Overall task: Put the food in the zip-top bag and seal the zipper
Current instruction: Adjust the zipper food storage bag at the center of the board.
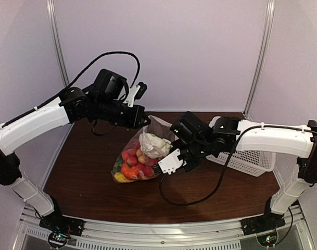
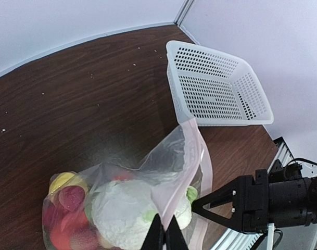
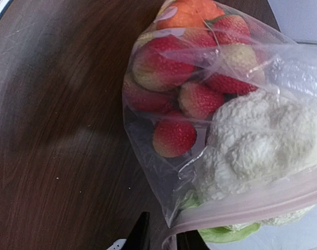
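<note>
While left claw (image 2: pixel 162 235) pinches it, bag (image 2: pixel 175 156) — full

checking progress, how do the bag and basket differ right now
The bag holds the food; the basket is empty. The bag is clear, crinkly film; the basket is white mesh. Both rest on the table.

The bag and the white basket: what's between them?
Bare table between zip-top bag and basket, in the left wrist view; from above, the right arm overhangs it.
</note>
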Available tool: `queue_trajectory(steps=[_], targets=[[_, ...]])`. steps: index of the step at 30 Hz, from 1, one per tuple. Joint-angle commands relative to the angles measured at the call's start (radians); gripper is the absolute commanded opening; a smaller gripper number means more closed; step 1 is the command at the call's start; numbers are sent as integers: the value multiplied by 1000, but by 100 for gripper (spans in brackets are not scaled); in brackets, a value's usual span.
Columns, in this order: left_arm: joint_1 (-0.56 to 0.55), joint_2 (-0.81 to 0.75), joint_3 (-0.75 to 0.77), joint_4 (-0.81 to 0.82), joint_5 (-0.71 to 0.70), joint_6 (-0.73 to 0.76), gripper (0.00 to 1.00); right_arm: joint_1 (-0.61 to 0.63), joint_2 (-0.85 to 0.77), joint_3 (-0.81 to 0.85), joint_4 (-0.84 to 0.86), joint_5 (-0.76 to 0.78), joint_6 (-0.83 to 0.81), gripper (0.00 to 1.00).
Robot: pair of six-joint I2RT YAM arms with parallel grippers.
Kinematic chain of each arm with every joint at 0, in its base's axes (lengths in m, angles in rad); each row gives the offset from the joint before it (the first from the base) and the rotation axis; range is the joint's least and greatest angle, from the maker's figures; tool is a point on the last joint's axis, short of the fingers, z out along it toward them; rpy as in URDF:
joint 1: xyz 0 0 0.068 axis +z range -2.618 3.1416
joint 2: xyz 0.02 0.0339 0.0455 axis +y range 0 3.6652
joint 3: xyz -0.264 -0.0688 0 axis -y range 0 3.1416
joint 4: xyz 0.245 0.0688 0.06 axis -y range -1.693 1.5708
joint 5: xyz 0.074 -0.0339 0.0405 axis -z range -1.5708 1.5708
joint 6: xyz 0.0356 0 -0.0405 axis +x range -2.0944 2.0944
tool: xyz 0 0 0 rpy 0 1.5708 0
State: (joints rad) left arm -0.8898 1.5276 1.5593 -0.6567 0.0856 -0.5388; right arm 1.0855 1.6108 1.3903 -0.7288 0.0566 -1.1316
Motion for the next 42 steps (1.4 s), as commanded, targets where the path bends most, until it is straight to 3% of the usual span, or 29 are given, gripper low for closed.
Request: queue_trajectory(steps=[1,6,11,16,17,21,24,26,30,34,37,42], targets=[[9,-7,17,58,16,19,0,-7,-37,-43,109,91,-24,26],[10,-7,21,49,21,19,0,-8,-46,-48,145,117,-10,21],[9,-10,20,48,10,42,0,-8,-58,60,40,68,24,0],[12,2,59,55,-7,106,0,-8,-77,283,-115,-38,79,0],[13,4,73,60,1,118,5,-11,-77,296,-120,-66,97,0],[11,-89,89,79,-41,155,41,-21,-18,359,-151,-87,162,0],[9,-295,-97,227,-128,160,67,-56,-1,339,-119,-134,194,0],[9,-441,-259,353,-154,143,75,-61,31,347,-131,-122,228,0],[9,-627,-546,414,-152,38,76,-72,48,383,-143,-149,265,0],[9,-680,-740,544,-23,-11,69,-72,7,391,-117,-194,277,0],[9,-644,-805,678,26,-25,68,-72,-9,419,-134,-204,281,0],[10,-489,-771,782,118,-30,74,-72,-26,446,-158,-184,276,0]])
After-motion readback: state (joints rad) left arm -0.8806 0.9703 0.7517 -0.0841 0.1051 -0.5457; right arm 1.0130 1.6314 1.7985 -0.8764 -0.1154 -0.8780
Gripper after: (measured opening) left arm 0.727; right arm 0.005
